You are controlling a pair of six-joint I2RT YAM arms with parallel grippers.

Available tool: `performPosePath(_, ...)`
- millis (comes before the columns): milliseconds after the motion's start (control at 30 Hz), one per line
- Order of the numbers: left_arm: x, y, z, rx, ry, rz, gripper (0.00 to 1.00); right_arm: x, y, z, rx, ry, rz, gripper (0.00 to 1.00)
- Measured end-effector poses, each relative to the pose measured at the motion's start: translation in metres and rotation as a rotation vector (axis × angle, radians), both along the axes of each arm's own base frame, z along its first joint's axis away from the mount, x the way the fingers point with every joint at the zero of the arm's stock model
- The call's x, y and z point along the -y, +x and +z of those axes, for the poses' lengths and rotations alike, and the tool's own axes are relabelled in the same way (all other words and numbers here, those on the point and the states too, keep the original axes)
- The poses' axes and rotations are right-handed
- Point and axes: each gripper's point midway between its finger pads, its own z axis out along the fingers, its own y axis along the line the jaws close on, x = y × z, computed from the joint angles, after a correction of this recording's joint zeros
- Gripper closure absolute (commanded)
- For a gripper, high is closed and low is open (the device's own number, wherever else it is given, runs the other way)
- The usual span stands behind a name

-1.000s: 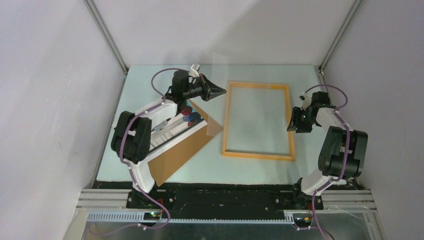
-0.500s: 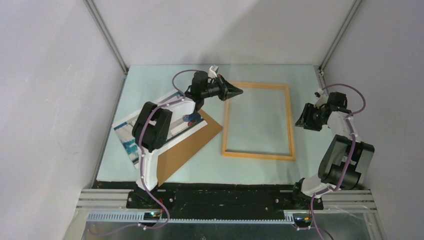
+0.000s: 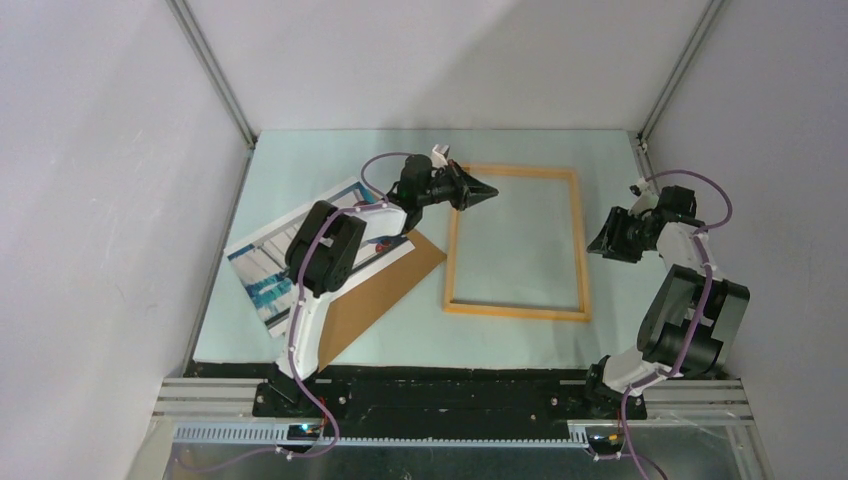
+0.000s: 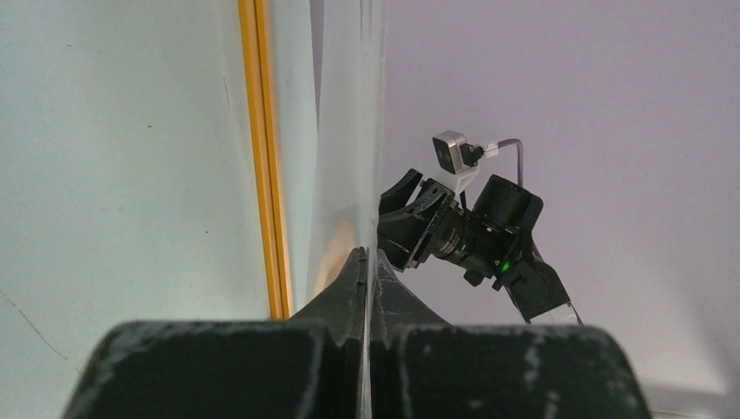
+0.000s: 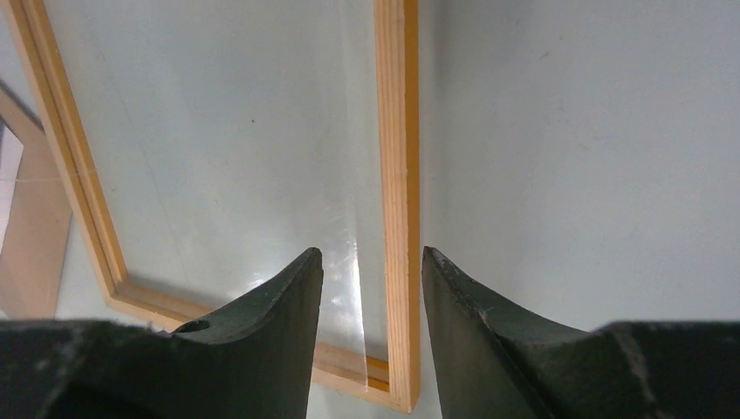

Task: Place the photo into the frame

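Note:
The photo (image 3: 262,268) lies face up at the left, partly on a brown backing board (image 3: 380,292). The orange-yellow frame (image 3: 580,245) lies flat in the middle, and its rail (image 4: 266,157) also shows in the left wrist view. My left gripper (image 3: 487,190) is over the frame's top left corner, shut (image 4: 366,258) on a thin clear sheet (image 4: 349,131) seen edge-on. That clear sheet (image 5: 288,175) reaches over the frame opening, its edge just inside the right rail (image 5: 397,131). My right gripper (image 3: 603,238) hangs open (image 5: 371,255) above that rail, holding nothing.
Grey walls with metal corner posts (image 3: 215,75) close in the pale green table (image 3: 300,150) on three sides. The arm bases sit on a black strip (image 3: 450,395) at the near edge. The right arm's gripper (image 4: 436,223) faces the left wrist camera.
My left gripper has moved a little right and down with the clear sheet, at the frame's top left corner. The right gripper drew back up and slightly right from the frame, then held.

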Motion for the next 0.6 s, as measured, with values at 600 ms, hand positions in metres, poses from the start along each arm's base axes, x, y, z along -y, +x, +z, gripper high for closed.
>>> performPosePath(600, 0.003, -0.001, -0.023, -0.015, 0.001, 0.019, 1.0, -0.004, -0.004, -0.004, -0.016, 0.066, 0.008, 0.51)
